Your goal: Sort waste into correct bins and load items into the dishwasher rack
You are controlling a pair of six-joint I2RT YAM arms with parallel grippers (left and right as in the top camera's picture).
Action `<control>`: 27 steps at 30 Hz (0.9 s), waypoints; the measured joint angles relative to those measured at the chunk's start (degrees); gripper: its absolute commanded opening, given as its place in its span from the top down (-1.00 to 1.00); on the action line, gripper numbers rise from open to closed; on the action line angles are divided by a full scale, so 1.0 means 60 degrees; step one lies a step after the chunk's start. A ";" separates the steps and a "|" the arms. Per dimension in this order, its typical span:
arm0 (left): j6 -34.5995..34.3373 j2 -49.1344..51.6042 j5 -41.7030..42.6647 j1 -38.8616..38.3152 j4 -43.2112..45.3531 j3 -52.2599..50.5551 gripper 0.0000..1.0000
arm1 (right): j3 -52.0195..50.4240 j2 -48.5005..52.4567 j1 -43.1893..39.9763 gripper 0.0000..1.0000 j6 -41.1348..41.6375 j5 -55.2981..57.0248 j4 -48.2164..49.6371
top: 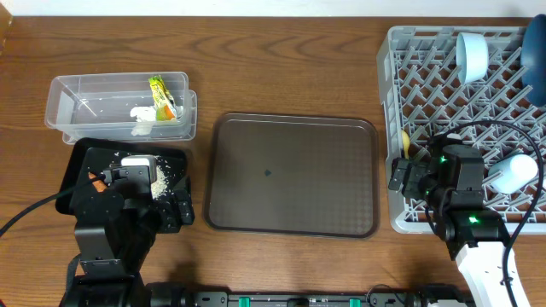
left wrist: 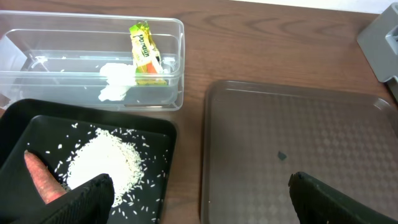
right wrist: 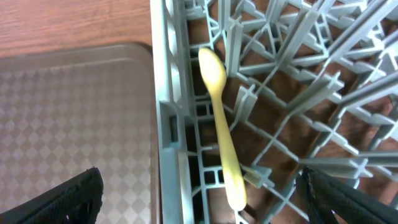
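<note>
Both grippers stood spread wide and held nothing. Nearest the robot, the left gripper point(left wrist: 200, 198) hung low over the near edge of the black tray point(left wrist: 28, 134), one finger near the carrot point(left wrist: 38, 179) and the heap of rice point(left wrist: 106, 158). Stray grains lay across the tray floor. On the other side the right gripper point(right wrist: 202, 198) hovered above the rack point(right wrist: 163, 93), a finger on either side of the spoon point(right wrist: 219, 112). The spoon lay flat in the lattice just inside the rack's left wall, bowl end away from the wrist, untouched.

Between the arms sat the brown tray point(top: 294, 175). Just beyond the black tray was the tub point(left wrist: 93, 23), with the tissue point(left wrist: 117, 79) and the packet point(left wrist: 144, 50) inside. At the rack's far end a bowl point(top: 471, 51) lay on the pegs and the plate point(top: 536, 47) showed at the picture's edge. A pale vessel point(top: 514, 172) lay beside the right arm; cup or bowl, I could not tell.

Sorting and loading looked close to done. The risks, as I judged them: a left finger dragged sideways would scatter rice over the rim or shove the tray into the tub — and the right fingers, moved carelessly, could catch a peg or knock the loose spoon through a gap.
</note>
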 measured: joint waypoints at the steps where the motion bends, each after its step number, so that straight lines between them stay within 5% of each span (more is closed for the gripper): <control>1: 0.0000 0.0004 0.0000 0.0004 0.0000 -0.0004 -0.84 | 0.0000 0.0000 0.0000 -0.97 0.0000 0.0000 -0.0251; 6: 0.0000 0.0004 0.0000 0.0000 0.0000 -0.0004 -0.84 | -0.0004 0.0000 0.0000 -0.99 0.0000 -0.0033 -0.0987; 19: 0.0000 0.0004 0.0000 0.0000 -0.0004 -0.0004 -0.84 | -0.0004 -0.0288 0.0000 -0.99 -0.0372 -0.0266 0.0732; 27: 0.0000 0.0004 0.0000 0.0000 -0.0004 -0.0004 -0.85 | -0.0463 -0.2951 0.0000 -0.98 -0.1596 -0.0259 0.0914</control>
